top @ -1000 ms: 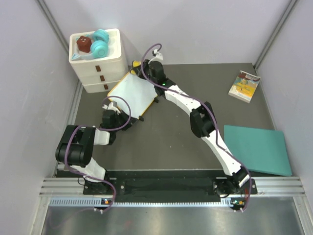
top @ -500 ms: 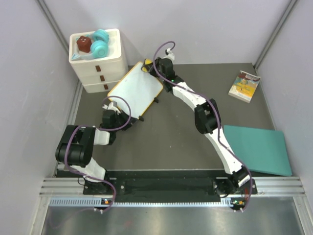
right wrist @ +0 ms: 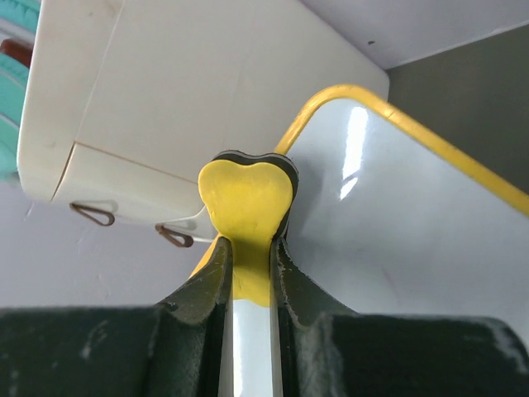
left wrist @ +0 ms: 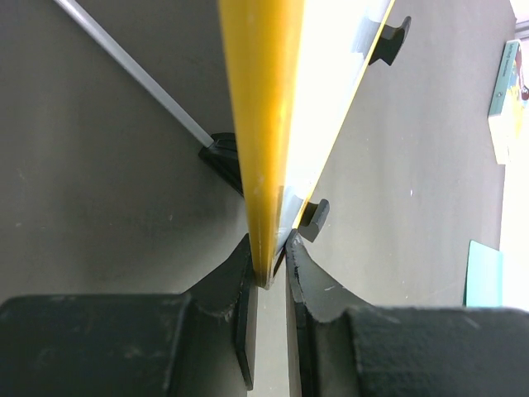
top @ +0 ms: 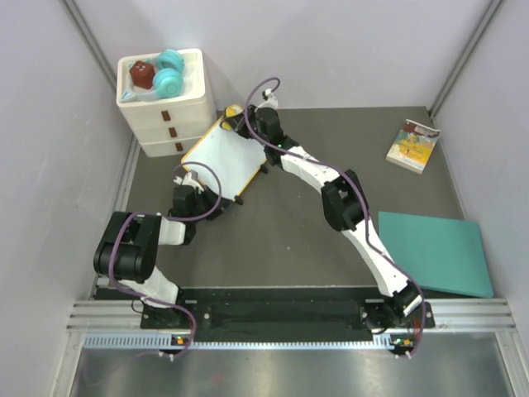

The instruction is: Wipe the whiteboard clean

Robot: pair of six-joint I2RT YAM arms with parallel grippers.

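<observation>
Two arms meet at the whiteboard, which sits at about 11 o'clock on the table, tilted up with its face plain white. The left gripper pinches the orange-yellow frame at the board's 7 o'clock corner, one finger on each side of the thin edge, with a black foot just beside them. The right gripper is clamped on a yellow heart-shaped eraser, fingers pressed to its two sides; the eraser sits at the board's rounded 12 o'clock corner. Just beside the board at its 10 o'clock stands a white drawer box with three drawers, all pushed in. Its open top holds a brown toy and, touching it at 3 o'clock, teal pieces. A book lies at the table's 2 o'clock, and a teal mat at 4 o'clock, both well apart from the board.
</observation>
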